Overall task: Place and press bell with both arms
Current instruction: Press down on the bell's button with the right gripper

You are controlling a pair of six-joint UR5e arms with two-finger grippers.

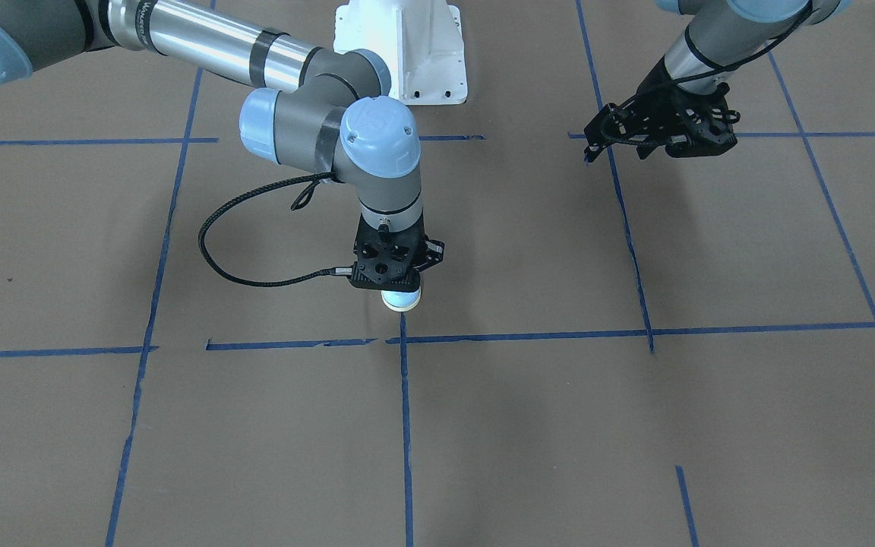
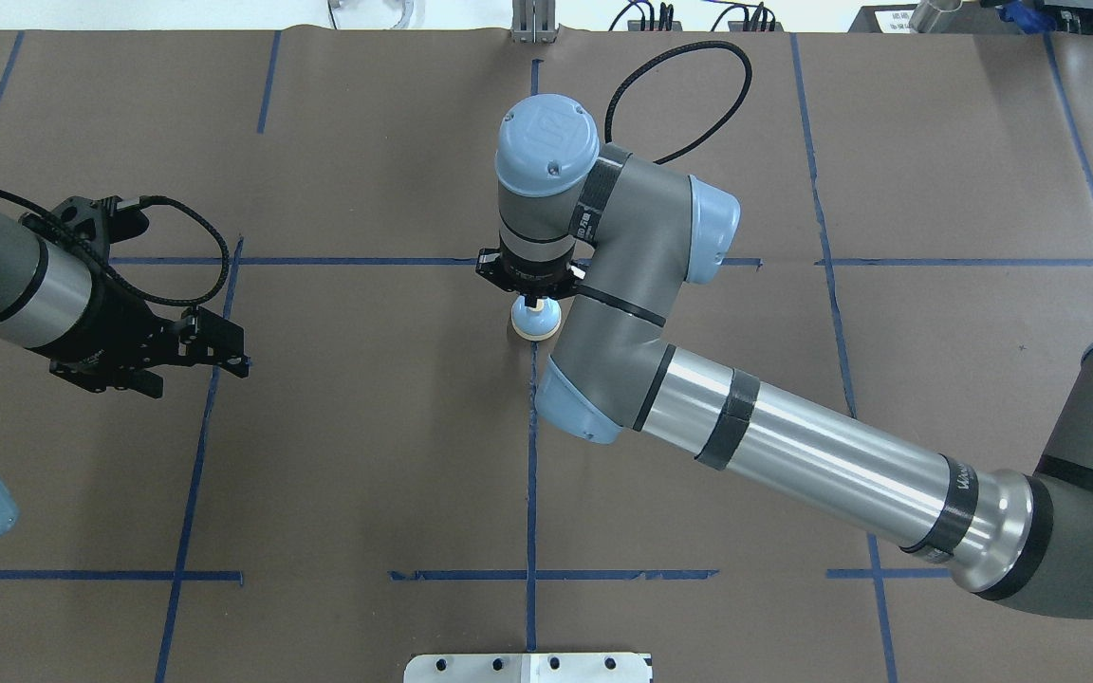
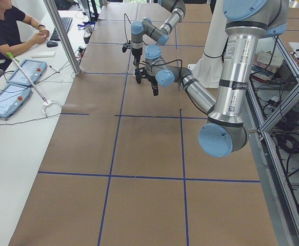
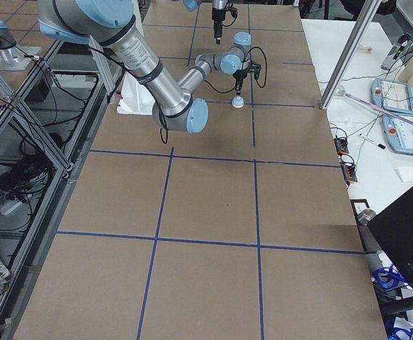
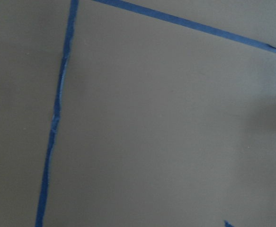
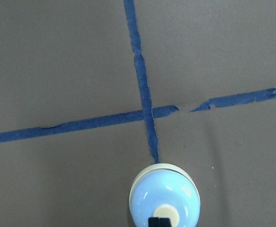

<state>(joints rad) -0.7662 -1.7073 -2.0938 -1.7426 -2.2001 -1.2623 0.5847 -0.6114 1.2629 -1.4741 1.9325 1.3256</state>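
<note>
Bell (image 6: 165,198) sits just robot-side of the blue tape cross (image 6: 147,113); right gripper (image 6: 160,222) stands over it, fingers pressed together just above its button. Left gripper (image 2: 200,372) hangs spread, well away from that cross.

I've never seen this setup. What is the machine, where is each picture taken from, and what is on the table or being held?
Two jointed robot arms work over a paper-covered table marked with blue tape lines. Four pictures come from fixed cameras: one facing the robot, one overhead, one at each table end. Two come from the wrists. The right end effector is closed just above the top button of a small blue bell. The left end effector hangs open, empty.
</note>
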